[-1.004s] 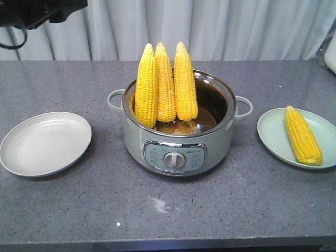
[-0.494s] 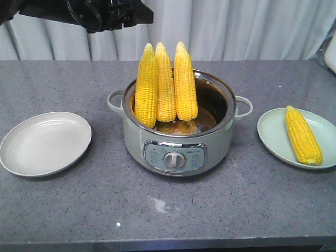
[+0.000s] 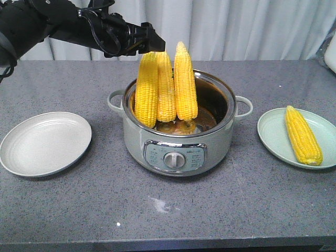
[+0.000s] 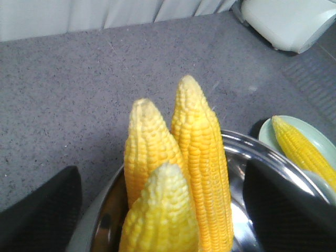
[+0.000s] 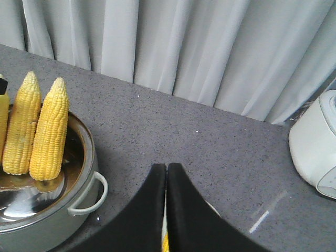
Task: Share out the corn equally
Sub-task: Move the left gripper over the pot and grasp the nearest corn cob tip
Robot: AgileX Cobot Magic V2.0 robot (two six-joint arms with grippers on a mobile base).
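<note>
Three corn cobs stand upright, tips up, in the grey-green electric pot point(image 3: 137, 139): a left cob point(image 3: 146, 89), a middle cob point(image 3: 166, 86) and a right cob point(image 3: 185, 81). A fourth cob point(image 3: 303, 135) lies on the pale green plate point(image 3: 270, 134) at the right. The grey plate point(image 3: 45, 143) at the left holds nothing. My left gripper point(image 3: 152, 43) hovers at the tips of the left and middle cobs. In the left wrist view it is open point(image 4: 165, 210), with black fingers point(image 4: 47, 210) wide apart on either side of the nearest cob point(image 4: 157, 220). My right gripper point(image 5: 166, 167) is shut on nothing.
A white appliance point(image 5: 315, 147) stands at the far right of the grey counter, also visible as the white appliance point(image 4: 286, 21) in the left wrist view. Curtains hang behind. The pot has side handles point(image 3: 244, 106). The counter's front edge runs along the bottom of the front view.
My left arm has swung in from the upper left toward the right and now reaches the cob tips over the pot. The corn and plates have not moved.
</note>
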